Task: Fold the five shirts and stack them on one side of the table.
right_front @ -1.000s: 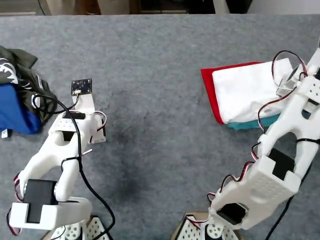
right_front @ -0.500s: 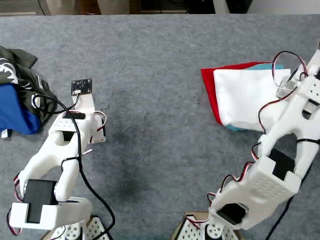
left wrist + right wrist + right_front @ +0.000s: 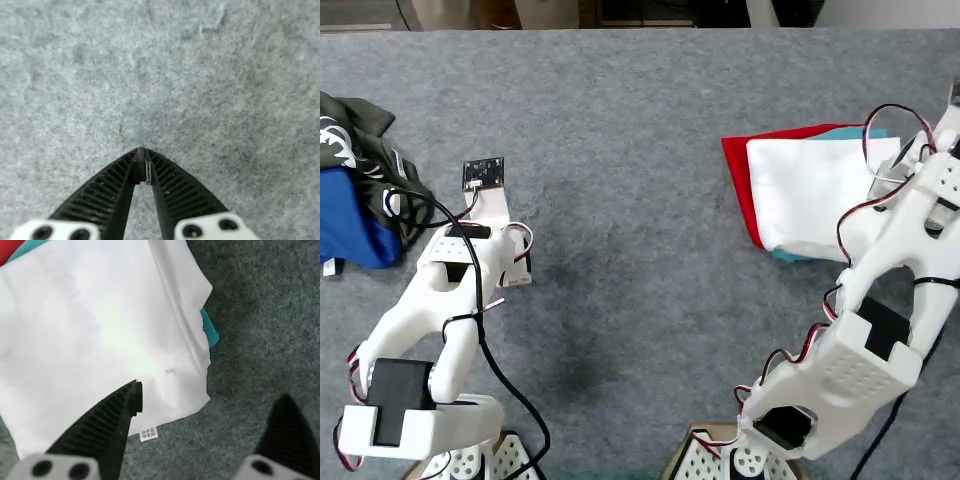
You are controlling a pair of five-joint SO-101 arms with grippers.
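Note:
A folded white shirt lies on top of a teal shirt and a red shirt, stacked at the right of the table. My right gripper hangs open over the white shirt's corner, with nothing between its fingers. A strip of the teal shirt peeks out beside that corner. A black shirt and a blue shirt lie bunched at the left edge. My left gripper is shut and empty, just above bare carpet, to the right of that pile.
Grey carpet covers the table, with a wide bare stretch between the two arms. The left arm and the right arm rise from the near edge. A small label sticks out from the white shirt's hem.
The stack on the right has shifted: teal that showed along the near edge now shows mostly at the far edge. The right wrist moved slightly. The left arm is still.

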